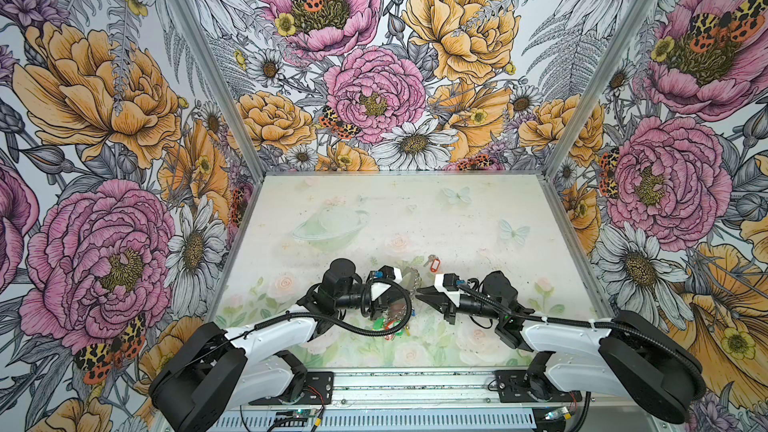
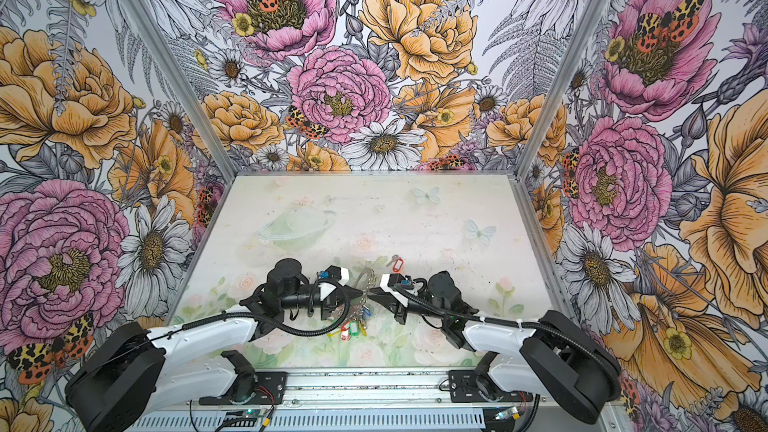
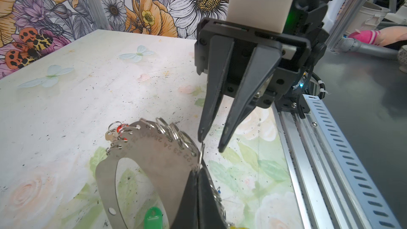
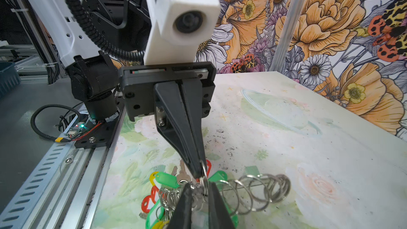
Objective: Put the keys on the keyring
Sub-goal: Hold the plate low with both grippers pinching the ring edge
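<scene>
left claw pinches shut on a split ring of the keyring; right claw slightly parted, empty. the keys lie on the surface, just above the claws mid-frame; moving the right claw in to the keyring seems next.

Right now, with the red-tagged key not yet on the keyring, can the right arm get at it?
Probably yes: the red-tagged key lies alone on the table just beyond the right tool, jaws slightly apart, with seemingly nothing between them.
</scene>
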`<state>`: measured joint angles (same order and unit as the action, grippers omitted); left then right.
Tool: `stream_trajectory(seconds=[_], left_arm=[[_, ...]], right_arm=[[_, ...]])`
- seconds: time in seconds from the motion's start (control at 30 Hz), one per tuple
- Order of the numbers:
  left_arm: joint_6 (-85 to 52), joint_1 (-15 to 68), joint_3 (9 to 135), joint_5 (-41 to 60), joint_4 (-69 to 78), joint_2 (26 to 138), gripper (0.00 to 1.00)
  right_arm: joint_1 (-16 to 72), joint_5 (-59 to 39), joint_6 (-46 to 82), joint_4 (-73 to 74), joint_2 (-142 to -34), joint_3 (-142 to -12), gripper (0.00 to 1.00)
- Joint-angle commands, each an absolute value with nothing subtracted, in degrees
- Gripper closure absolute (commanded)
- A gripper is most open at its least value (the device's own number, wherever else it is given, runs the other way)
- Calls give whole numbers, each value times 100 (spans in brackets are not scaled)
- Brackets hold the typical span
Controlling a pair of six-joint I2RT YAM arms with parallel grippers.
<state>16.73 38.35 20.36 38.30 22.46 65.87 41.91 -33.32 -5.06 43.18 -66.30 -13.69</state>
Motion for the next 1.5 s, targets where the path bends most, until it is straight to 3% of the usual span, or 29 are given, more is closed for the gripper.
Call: stream_trajectory(seconds=[0.0,0.37,1.07,1.47], left_arm=[[1966,3931,2196,3384,1961,6389,100],[2335,4319,2391,3110,1402,6324,100],[2342,4359,2419,3172,1388,6352,100],[2330,4367,2395,3052,1411,6282,100]], right_arm=[[4166,-3068,-1206,2591,-5976,-1780,79],[4211,-3264,-1502,1613,-5889,-2329,82],[4480,-3156,-1507,1858,-6558,-2496,85],[4509,-3125,-1512,1819,-6704,-2507,94]])
